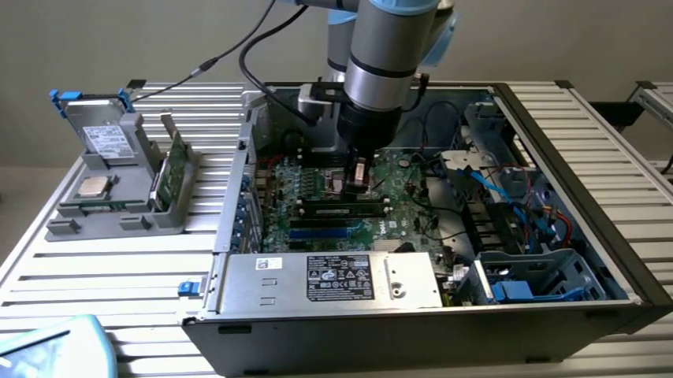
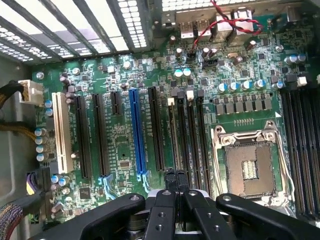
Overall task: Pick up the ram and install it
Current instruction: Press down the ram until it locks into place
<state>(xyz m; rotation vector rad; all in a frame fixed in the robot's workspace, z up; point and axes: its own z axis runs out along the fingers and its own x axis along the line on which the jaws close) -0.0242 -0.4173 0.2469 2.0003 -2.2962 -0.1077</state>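
Exterior view: the Universal Robots arm reaches straight down into an open computer case lying on its side on a slatted metal bench. Its hand hangs vertically over the green motherboard, just above the black memory slots. The ram, a long dark stick, lies seated across one of these slots directly below the fingertips; whether the hand touches it cannot be told. The silver power supply with its label lies along the case's near edge, and blue cables run on the exterior view's right.

Outside the case, on the exterior view's left, a grey parts holder carries a square silver CPU, an upright green circuit card and a drive in a blue-tabbed bracket.

Wrist view: the hand has its two black fingers pressed together, nothing pinched between them, poised over the narrow black slots between the blue expansion slot and the open CPU socket. A white slot lies further off.
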